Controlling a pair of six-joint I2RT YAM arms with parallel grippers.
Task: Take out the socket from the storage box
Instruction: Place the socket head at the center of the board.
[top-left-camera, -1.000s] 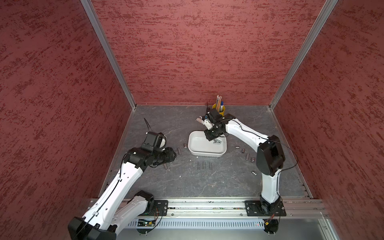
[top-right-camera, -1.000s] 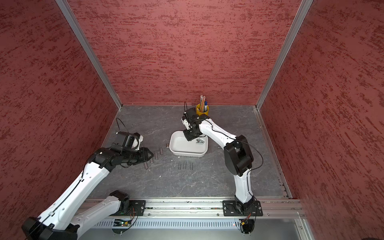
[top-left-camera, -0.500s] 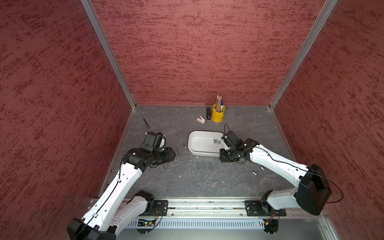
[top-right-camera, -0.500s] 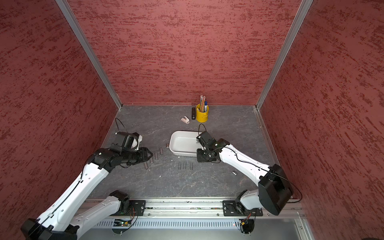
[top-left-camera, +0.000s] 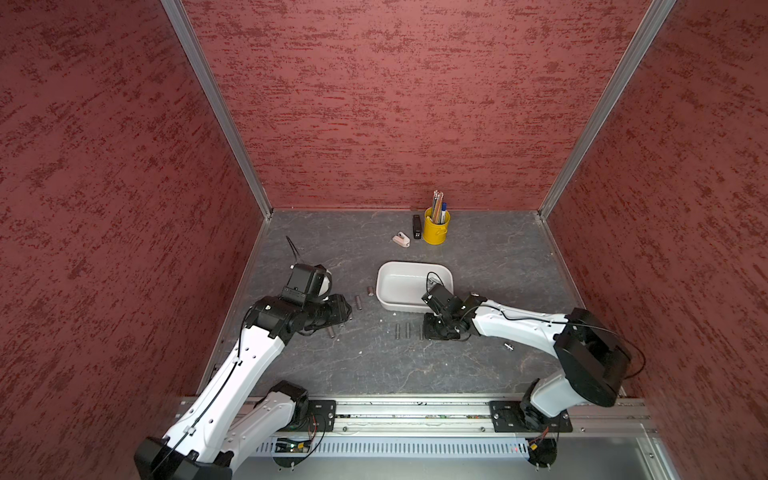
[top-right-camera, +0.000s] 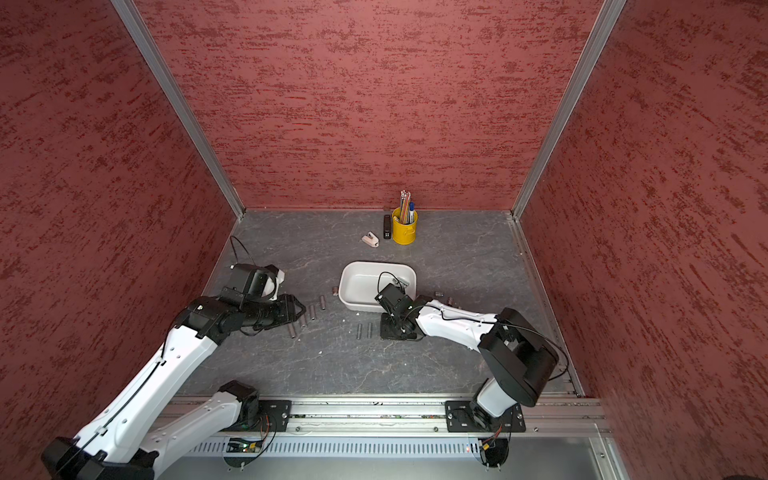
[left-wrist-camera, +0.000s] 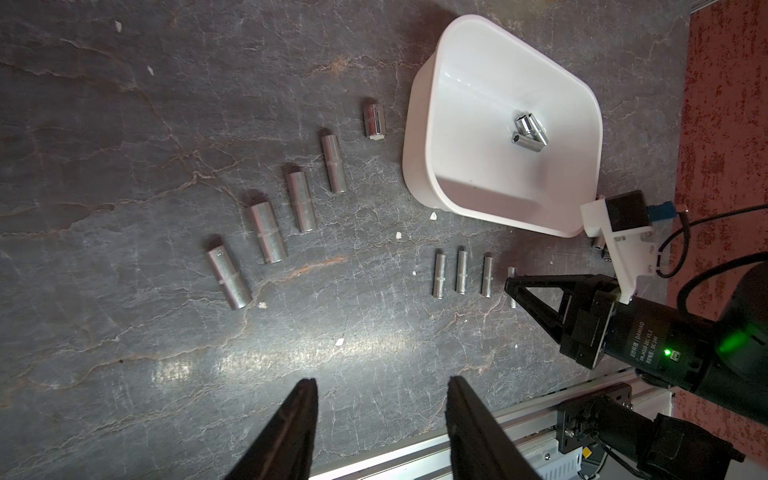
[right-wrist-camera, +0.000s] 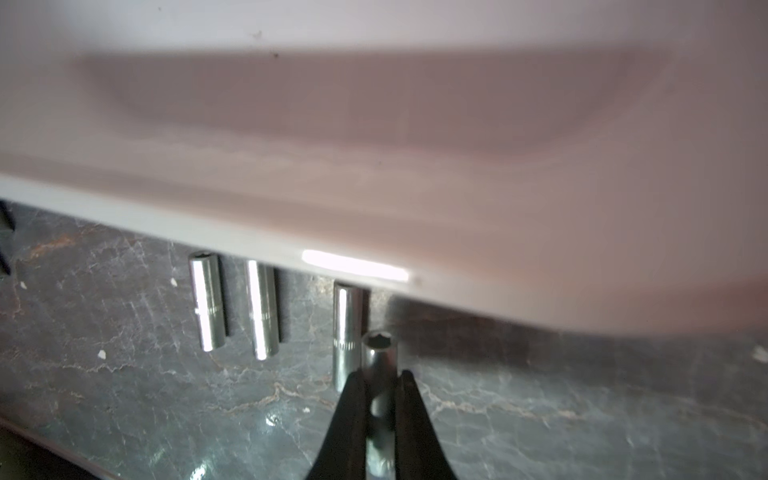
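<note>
In both top views the right end effector (top-left-camera: 430, 330) (top-right-camera: 388, 328) sits low over the desk (top-left-camera: 374, 365), just outside the near wall of the storage box (top-left-camera: 399, 305) (top-right-camera: 357, 305). The left end effector (top-left-camera: 343, 309) (top-right-camera: 297, 309) is well apart from the box; its own row of larger sockets (top-left-camera: 357, 303) lies just beyond its tips. At this size neither grip can be read.

In the left wrist view the left end effector (left-wrist-camera: 381, 382) stands partly open, its two fingers apart with only bare desk between them, touching nothing. Ahead of it the right end effector (left-wrist-camera: 510, 286) is pinched nearly closed on a slim socket (left-wrist-camera: 513, 302), just beside three slim sockets (left-wrist-camera: 461, 274) lying in a row. Beyond its tips, three sockets (left-wrist-camera: 530, 133) lie inside the storage box (left-wrist-camera: 424, 178).

In the right wrist view the right end effector (right-wrist-camera: 381, 376) clamps the socket (right-wrist-camera: 379, 349) narrowly between both fingers, hex opening facing away from it. The socket is outside the box, over the desk, whose blurred white wall (right-wrist-camera: 374, 166) rises just ahead. The nearest slim socket (right-wrist-camera: 347, 328) lies right beside the held one.
</note>
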